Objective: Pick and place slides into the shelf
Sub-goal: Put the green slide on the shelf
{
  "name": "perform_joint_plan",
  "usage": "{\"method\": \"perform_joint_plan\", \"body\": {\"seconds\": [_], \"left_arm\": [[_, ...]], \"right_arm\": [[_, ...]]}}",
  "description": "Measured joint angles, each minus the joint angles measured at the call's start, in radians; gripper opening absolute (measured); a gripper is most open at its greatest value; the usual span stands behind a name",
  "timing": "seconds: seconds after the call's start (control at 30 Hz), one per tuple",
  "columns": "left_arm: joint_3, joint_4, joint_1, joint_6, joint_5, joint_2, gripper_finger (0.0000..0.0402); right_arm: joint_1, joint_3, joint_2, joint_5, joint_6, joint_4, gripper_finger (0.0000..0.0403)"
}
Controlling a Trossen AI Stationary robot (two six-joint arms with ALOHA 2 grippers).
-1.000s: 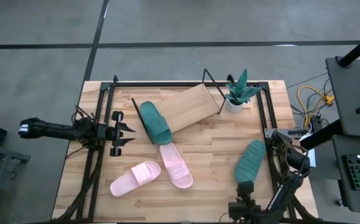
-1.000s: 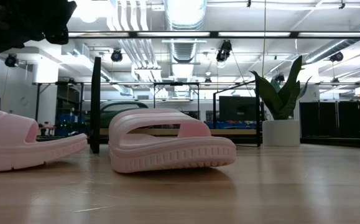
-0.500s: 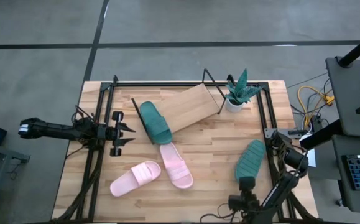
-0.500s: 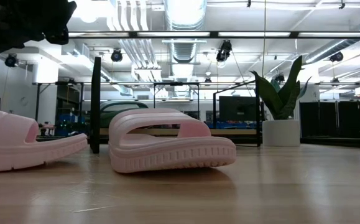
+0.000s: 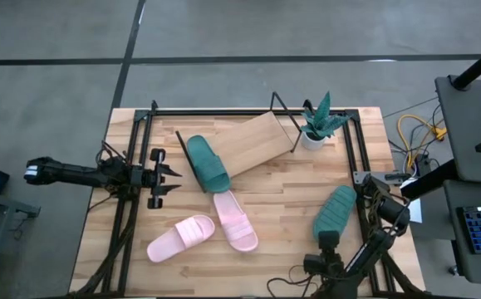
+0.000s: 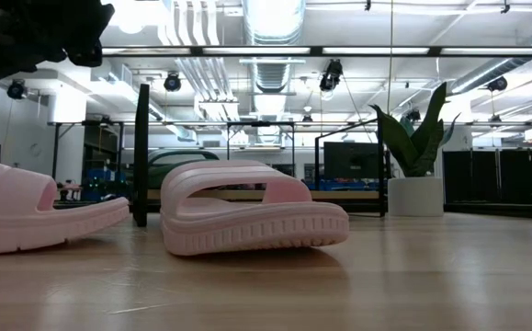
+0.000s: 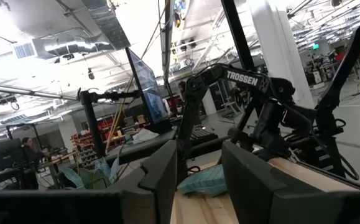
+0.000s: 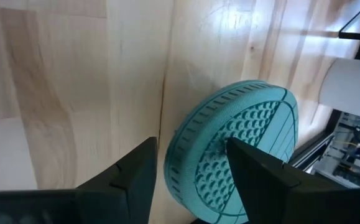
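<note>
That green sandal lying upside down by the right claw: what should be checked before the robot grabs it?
1. Right gripper lined up with the upside-down green sandal: ok, its heel end sits between the fingers.
2. Fingers closed firmly on it: not ok, gaps show.
3. Sandal right way up: not ok, the tread faces up.
4. Room on the shelf: ok, only the other green sandal lies on it.
5. Left gripper out of the way: ok, at the table's left side.
6. Pink sandals clear of the path: cannot tell.

The left arm reaches in from the table's left edge, its left gripper (image 5: pixel 172 173) parted. The right gripper (image 5: pixel 329 241) hangs open at the near right.
</note>
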Motion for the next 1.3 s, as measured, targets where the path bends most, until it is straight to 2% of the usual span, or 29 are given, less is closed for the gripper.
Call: {"method": "perform_joint_plan", "body": {"seconds": [0.33, 0.83, 1.0, 1.17, 1.3], "left_arm": [[0.0, 0.0, 0.0, 0.0, 0.0, 0.001, 0.0114], [0.0, -0.001, 0.0, 0.0, 0.0, 0.001, 0.0114], [0.0, -0.001, 0.0, 0.0, 0.0, 0.001, 0.0114], [0.0, -0.001, 0.0, 0.0, 0.0, 0.001, 0.0114], [0.0, 0.0, 0.0, 0.0, 0.0, 0.001, 0.0114]], "right_arm": [[-0.011, -0.001, 0.0, -0.111, -0.024, -0.001, 0.0133], [-0.01, -0.001, 0.0, -0.121, 0.019, 0.001, 0.0088], [-0.01, 0.02, 0.0, -0.166, 0.085, -0.003, 0.0115], [-0.009, 0.078, 0.0, -0.158, 0.079, 0.0, 0.0166], [-0.004, 0.086, -0.001, -0.139, 0.059, 0.009, 0.0189]]}}
